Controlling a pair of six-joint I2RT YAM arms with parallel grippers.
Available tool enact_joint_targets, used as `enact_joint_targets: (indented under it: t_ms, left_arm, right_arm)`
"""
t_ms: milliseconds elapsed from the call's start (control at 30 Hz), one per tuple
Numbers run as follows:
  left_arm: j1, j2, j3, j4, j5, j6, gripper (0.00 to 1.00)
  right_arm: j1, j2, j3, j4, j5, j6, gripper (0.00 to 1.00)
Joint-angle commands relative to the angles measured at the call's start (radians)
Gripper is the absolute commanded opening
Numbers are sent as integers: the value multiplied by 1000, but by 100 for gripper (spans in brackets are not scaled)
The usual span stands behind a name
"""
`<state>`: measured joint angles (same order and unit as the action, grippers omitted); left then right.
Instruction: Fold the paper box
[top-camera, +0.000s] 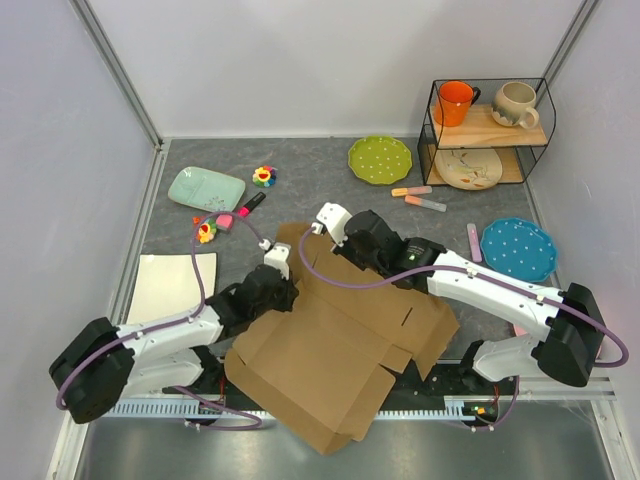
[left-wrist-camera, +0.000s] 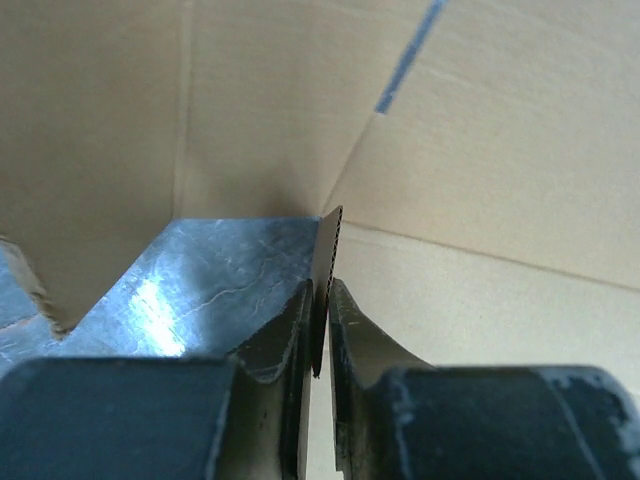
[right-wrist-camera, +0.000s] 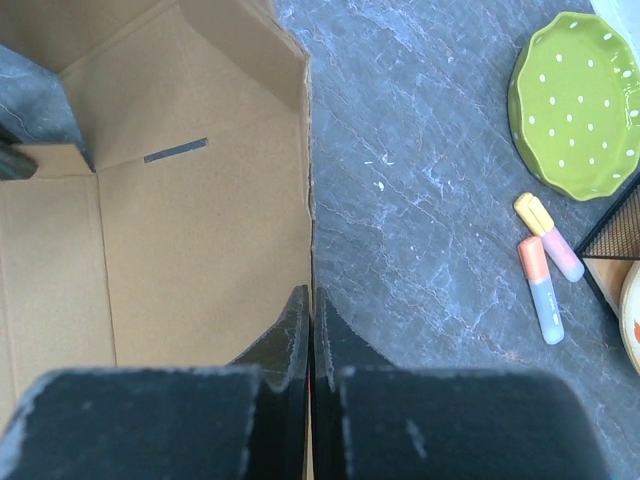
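Light, stiff but easily creased, the paper box lies on the desk below the green plate, with the left claw and right claw each pinching a raised wall edge, probably the best holds.

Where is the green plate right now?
In the top view the green plate sits at the far side of the table, right of centre, just left of the wire shelf, with two highlighters just in front.
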<state>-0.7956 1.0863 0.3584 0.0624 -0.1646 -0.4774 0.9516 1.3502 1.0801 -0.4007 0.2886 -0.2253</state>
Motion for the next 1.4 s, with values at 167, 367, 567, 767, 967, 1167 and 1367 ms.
enact_joint_targets:
  t_ms: [167,367,567,767,967,1167,1367]
  left_arm:
    - [-243,-77,-133,313,-306,158,24]
    - [-373,47,-107,366,-398,253,30]
    - [-398,20,-50,301,-498,250,39]
    - [-398,-224,69,64,-504,273,53]
    - [-396,-384,161,-3,-510,277,61]
    - [-323,-355,223,97,-512,280,66]
    - [1,-212,301,60,-181,45,56]
  right_arm:
    - [35,-13,3,10,29,4,0]
    - [42,-29,-16,3,37,10,0]
    - [45,-40,-17,-9,38,17,0]
    - [44,-42,4,-24,41,14,0]
    - [45,-39,6,-27,47,17,0]
    - [53,-39,1,-20,47,27,0]
    - [88,-22,-8,-10,75,26,0]
